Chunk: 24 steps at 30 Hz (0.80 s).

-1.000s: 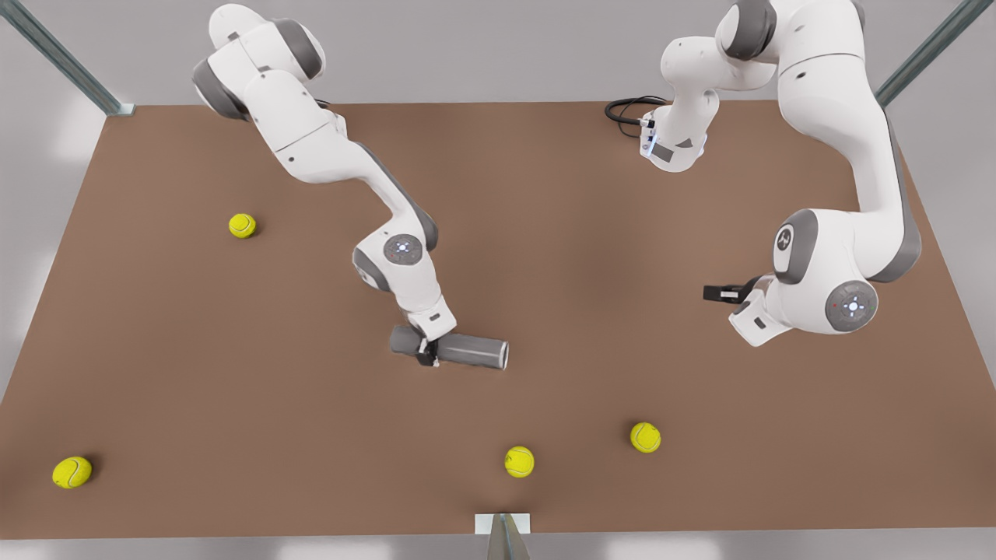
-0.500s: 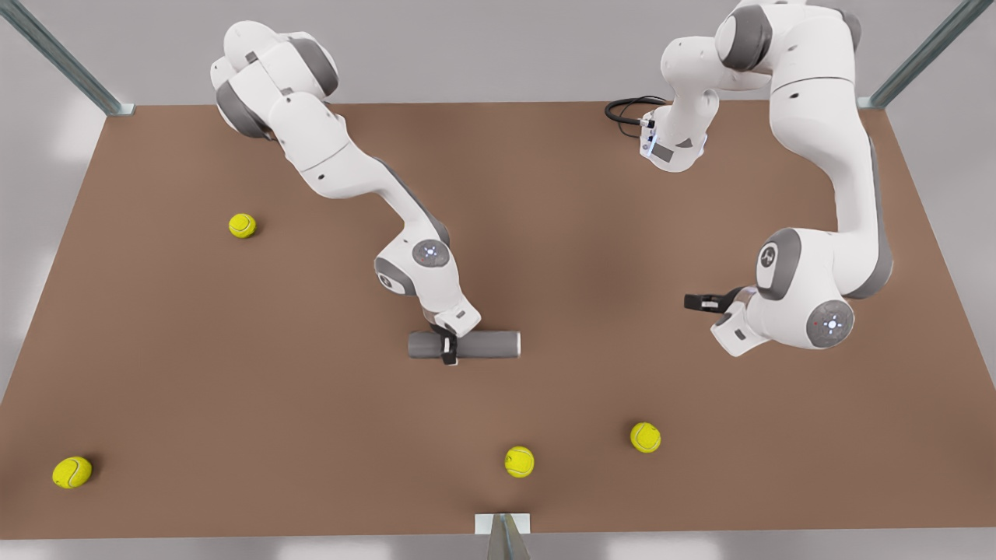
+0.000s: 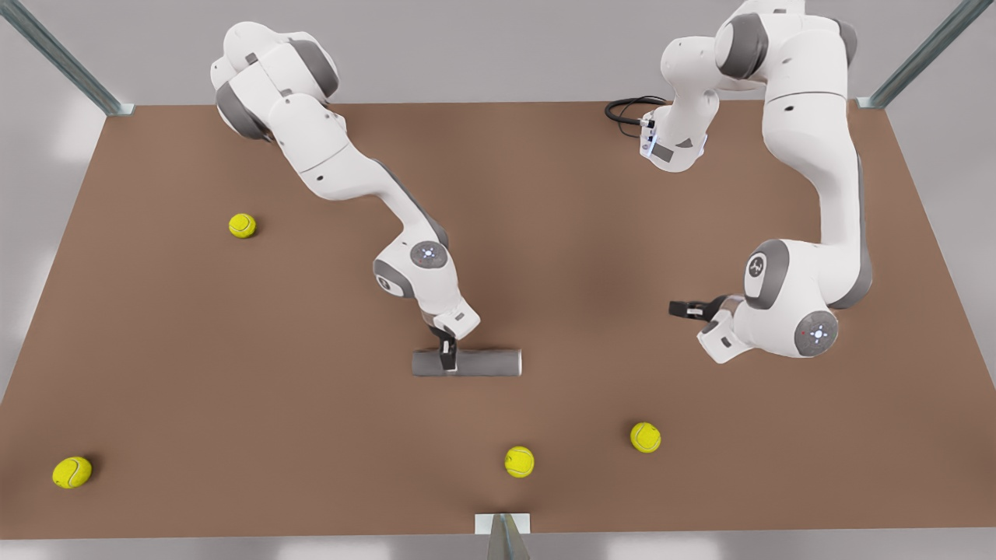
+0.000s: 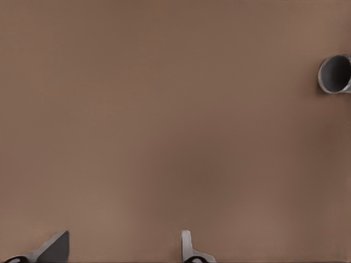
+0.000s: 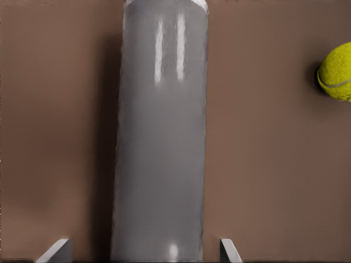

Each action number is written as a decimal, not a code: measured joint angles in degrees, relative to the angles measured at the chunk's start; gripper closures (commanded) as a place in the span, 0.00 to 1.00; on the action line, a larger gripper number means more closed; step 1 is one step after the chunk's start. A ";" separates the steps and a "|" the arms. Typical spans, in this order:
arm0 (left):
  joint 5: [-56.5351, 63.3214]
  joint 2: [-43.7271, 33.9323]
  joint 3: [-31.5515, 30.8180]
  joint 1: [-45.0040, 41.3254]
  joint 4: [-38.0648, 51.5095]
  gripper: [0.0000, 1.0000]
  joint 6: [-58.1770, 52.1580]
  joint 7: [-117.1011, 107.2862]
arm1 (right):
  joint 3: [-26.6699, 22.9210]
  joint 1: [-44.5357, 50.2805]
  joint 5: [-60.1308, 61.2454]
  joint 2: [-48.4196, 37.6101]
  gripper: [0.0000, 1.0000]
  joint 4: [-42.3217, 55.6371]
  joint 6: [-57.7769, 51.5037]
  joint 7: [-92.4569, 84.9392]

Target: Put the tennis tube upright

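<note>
A brown tabletop (image 3: pixel 194 334) under soft light — pale grey walls behind, metal struts (image 3: pixel 62 58) at corners.

Evenly and softly lit from overhead, with faint diffuse shadows under the arms on the brown table (image 3: pixel 194 327) and small dark contact shadows beside each tennis ball (image 3: pixel 242 225). Two streaked white highlights along the tennis tube (image 5: pixel 162 137) in the right wrist view. Smooth rendered surfaces, slightly soft at edges.

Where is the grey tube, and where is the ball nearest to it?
tennis tube (image 3: pixel 482 362): front view, on its grey side, toward the front view's right of the pincer.
nearest tennis ball (image 3: pixel 519 461): front view, on the middle of the yellow ball below the tube.
</note>
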 measured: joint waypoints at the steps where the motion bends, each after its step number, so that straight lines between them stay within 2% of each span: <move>1: -3.21 0.45 -0.44 0.14 0.02 0.00 1.01 -0.01 | 0.37 -0.01 0.00 -2.36 0.00 -1.62 -0.25 -0.07; 3: -8.61 2.47 -2.73 0.22 0.75 0.00 4.04 -0.02 | 3.02 -0.93 0.97 -10.83 0.00 -7.70 -1.92 -0.18; 4: -11.71 4.33 -3.71 0.16 1.74 0.00 6.02 -0.02 | 5.05 -1.17 3.48 -18.09 0.00 -10.56 -4.85 -0.26; 6: -17.42 9.09 -6.06 0.15 5.22 0.00 10.43 -0.01 | 6.95 -0.82 11.52 -29.05 0.00 -7.86 -16.22 -0.01; 8: -21.53 14.38 -8.30 0.14 10.52 0.00 14.98 0.00 | 5.43 -2.17 15.99 -31.82 0.00 -0.13 -30.68 1.95; 10: -24.24 19.05 -10.29 0.18 15.37 0.00 19.78 0.01 | -0.01 -6.18 19.03 -28.61 0.00 7.21 -43.31 5.97; 12: -26.39 22.92 -11.64 0.27 19.61 0.00 24.29 0.05 | -3.35 -11.65 20.96 -27.75 0.00 15.39 -54.15 10.63; 14: -27.71 24.91 -13.37 0.30 20.99 0.00 28.61 0.07 | -3.87 -13.24 22.71 -34.04 0.00 15.05 -62.08 14.77; 16: -28.51 26.30 -15.26 0.20 21.32 0.00 32.03 0.10 | -4.10 -13.93 25.19 -42.31 0.00 8.00 -66.32 18.45; 18: -28.93 28.70 -18.05 -0.02 22.12 0.00 35.92 0.15 | -4.39 -14.63 26.75 -46.10 0.00 -0.66 -66.74 21.38; 22: -29.31 33.08 -20.47 -1.54 25.42 0.00 42.75 0.28 | -4.76 -19.01 28.22 -42.47 0.00 0.99 -67.18 25.83; 24: -29.21 33.20 -21.34 -1.75 24.20 0.00 44.80 0.03 | -4.76 -21.23 28.53 -41.24 0.00 2.12 -67.65 27.66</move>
